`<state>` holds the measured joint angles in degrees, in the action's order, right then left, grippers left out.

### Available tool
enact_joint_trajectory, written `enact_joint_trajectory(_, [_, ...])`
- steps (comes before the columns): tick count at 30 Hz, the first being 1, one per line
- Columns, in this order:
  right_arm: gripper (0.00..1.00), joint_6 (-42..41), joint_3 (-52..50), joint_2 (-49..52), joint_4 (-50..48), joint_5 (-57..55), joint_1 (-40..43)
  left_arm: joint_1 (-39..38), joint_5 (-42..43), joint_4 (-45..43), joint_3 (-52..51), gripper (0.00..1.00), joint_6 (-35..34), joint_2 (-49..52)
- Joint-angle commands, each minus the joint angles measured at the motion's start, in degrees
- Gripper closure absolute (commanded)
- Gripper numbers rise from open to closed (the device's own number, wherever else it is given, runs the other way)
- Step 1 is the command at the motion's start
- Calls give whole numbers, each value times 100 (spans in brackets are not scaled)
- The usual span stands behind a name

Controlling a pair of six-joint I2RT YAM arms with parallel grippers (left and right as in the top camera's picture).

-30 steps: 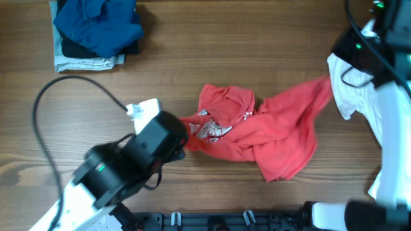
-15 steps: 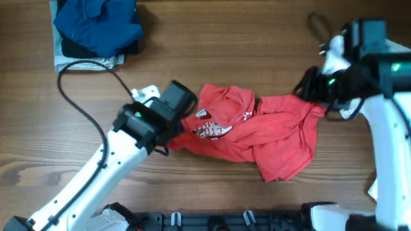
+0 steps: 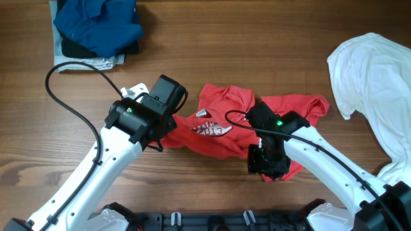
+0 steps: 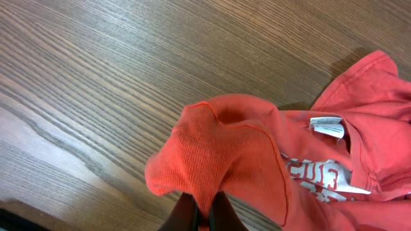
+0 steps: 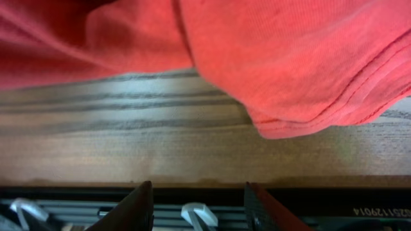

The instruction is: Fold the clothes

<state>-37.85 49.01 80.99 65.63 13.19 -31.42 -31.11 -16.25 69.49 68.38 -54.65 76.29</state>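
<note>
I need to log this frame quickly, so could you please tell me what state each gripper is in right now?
Left gripper: closed, pinching a fold of the red T-shirt.
Right gripper: open, holding nothing.

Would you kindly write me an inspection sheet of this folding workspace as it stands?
Surface: wooden table, bare wood around the garments.
Job's things: red T-shirt crumpled at the centre, white lettering showing; white shirt heaped at the right edge.
Clutter: pile of blue clothes at the far left corner.
Grippers: left gripper shut on a fold of the red T-shirt; right gripper open, empty, by the T-shirt's near hem.
Cables: black cable looping over the table beside the left arm.
Surroundings: black rail along the near edge.
</note>
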Motion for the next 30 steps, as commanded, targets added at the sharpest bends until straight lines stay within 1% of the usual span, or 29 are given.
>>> enact_joint_trajectory(1, [53, -767, -190, -9, -332, -466, -28, 33, -118, 7, 15, 96, -109, -4])
enact_joint_trajectory(2, [48, -863, -352, -9, -538, -490, -28, 33, -118, 26, 15, 96, -109, -4])
enact_joint_trajectory(3, [41, -901, -496, -9, -743, -487, -28, 33, -118, 81, 15, 96, -109, -4])
enact_joint_trajectory(4, [37, -1019, -592, -9, -927, -490, -28, 33, -120, 98, 15, 96, -107, -4])
enact_joint_trajectory(7, [32, -1211, -678, -9, -1272, -721, -22, 33, -118, 109, 15, 96, -109, -4])
enact_joint_trajectory(8, [24, -1204, -678, 22, -1416, -964, -22, 33, -118, 129, 15, 96, -107, -4])
enact_joint_trajectory(9, [26, -1204, -678, 76, -1408, -1115, -15, 33, -120, 173, 15, 96, -107, -4])
enact_joint_trajectory(11, [37, -1211, -678, 210, -1440, -1180, -7, 33, -120, 221, 15, 96, -107, -4])
enact_joint_trajectory(12, [52, -1241, -678, 363, -1445, -1257, -7, 33, -120, 216, 15, 96, -107, -4])
enact_joint_trajectory(14, [75, -1388, -678, 472, -1443, -1231, -7, 33, -120, 216, 15, 96, -107, -4])
enact_joint_trajectory(15, [85, -1486, -678, 479, -1436, -1233, -7, 33, -120, 216, 15, 96, -107, -4])
enact_joint_trajectory(17, [96, -1469, -660, 476, -1423, -1231, 24, 33, -120, 219, 15, 96, -107, -4])
enact_joint_trajectory(19, [96, -1438, -551, 472, -1248, -1239, 160, 33, -120, 216, 15, 96, -107, -4])
enact_joint_trajectory(20, [96, -1185, -391, 466, -1178, -1237, 352, 33, -120, 219, 15, 96, -107, -4])
enact_joint_trajectory(22, [96, -949, -155, 461, -1158, -1237, 763, 33, -120, 221, 15, 96, -107, -4])
enact_joint_trajectory(23, [96, -603, 168, 461, -1274, -1235, 1419, 33, -122, 260, 15, 96, -107, -4])
enact_joint_trajectory(25, [96, -201, 660, 463, -1543, -1239, 2205, 33, -122, 299, 15, 96, -107, -4])
enact_joint_trajectory(28, [96, 144, 1517, 463, -1788, -1276, 3342, 33, -122, 310, 15, 96, -107, -4])
enact_joint_trajectory(29, [89, 382, 1679, 470, -1856, -1209, 3539, 33, -125, 321, 15, 96, -107, -4])
enact_joint_trajectory(30, [86, 509, 1792, 470, -1869, -1193, 3681, 33, -125, 323, 15, 96, -107, -4])
